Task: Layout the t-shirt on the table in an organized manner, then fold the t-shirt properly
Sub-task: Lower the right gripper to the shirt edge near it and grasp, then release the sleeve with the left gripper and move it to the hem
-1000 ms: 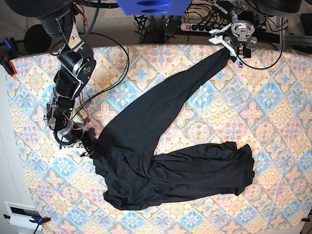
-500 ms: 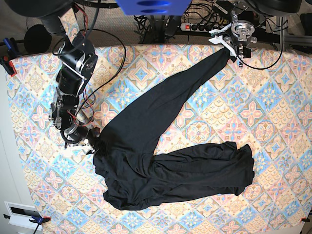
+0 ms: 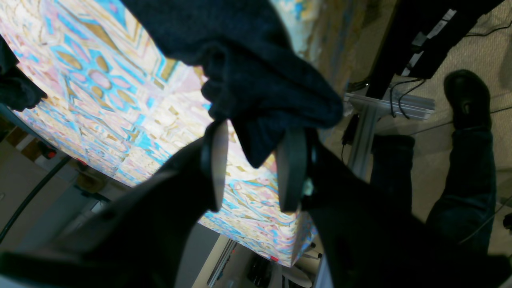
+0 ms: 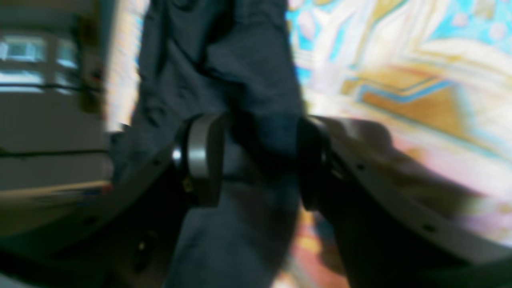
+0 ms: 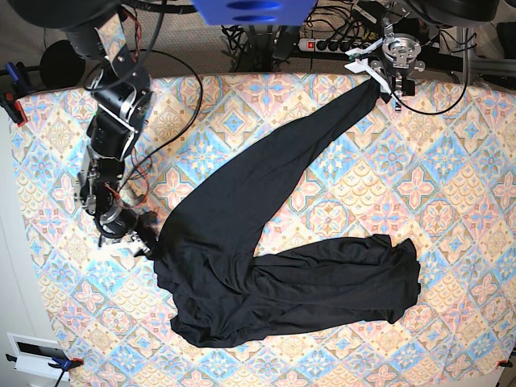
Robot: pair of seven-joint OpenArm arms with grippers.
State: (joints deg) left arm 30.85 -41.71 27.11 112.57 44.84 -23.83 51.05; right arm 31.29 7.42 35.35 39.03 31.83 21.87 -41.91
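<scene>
The black t-shirt lies on the table, one sleeve stretched to the back right, the body bunched across the front. My left gripper at the table's back edge is shut on the sleeve end; the left wrist view shows black cloth between its fingers. My right gripper at the left is part open around the shirt's left edge; the blurred right wrist view shows cloth between its fingers.
A power strip and cables lie behind the table. Clamps hold the table cover at the left corners. A person's leg and shoe show on the floor beside the table in the left wrist view.
My right gripper has moved slightly at the shirt's left edge and its arm has shifted. The left gripper and the stretched sleeve have stayed in place.
</scene>
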